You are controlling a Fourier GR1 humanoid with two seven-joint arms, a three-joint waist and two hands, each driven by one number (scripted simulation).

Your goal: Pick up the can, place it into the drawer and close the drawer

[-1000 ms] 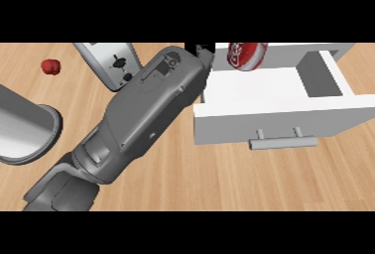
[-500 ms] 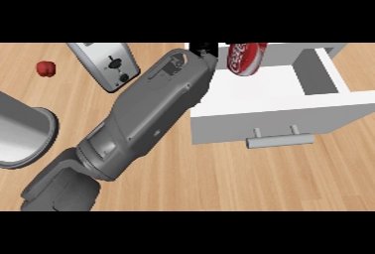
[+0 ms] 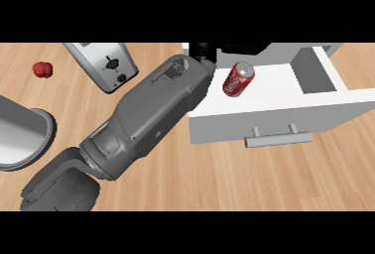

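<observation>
The red can (image 3: 238, 79), silver-topped, lies tilted inside the open white drawer (image 3: 322, 113), at one o'clock from the view's middle. The left hand (image 3: 201, 49) shows at the can's twelve o'clock, cut off by the view's edge; open or closed cannot be told. Bare drawer floor spreads toward the can's three o'clock.

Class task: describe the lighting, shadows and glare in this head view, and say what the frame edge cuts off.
Head view: even light, no hard shadows on the wooden counter; the drawer has a grey inner wall beside its white floor; no strong glare on the can; the black left hand is cut by the upper edge.
</observation>
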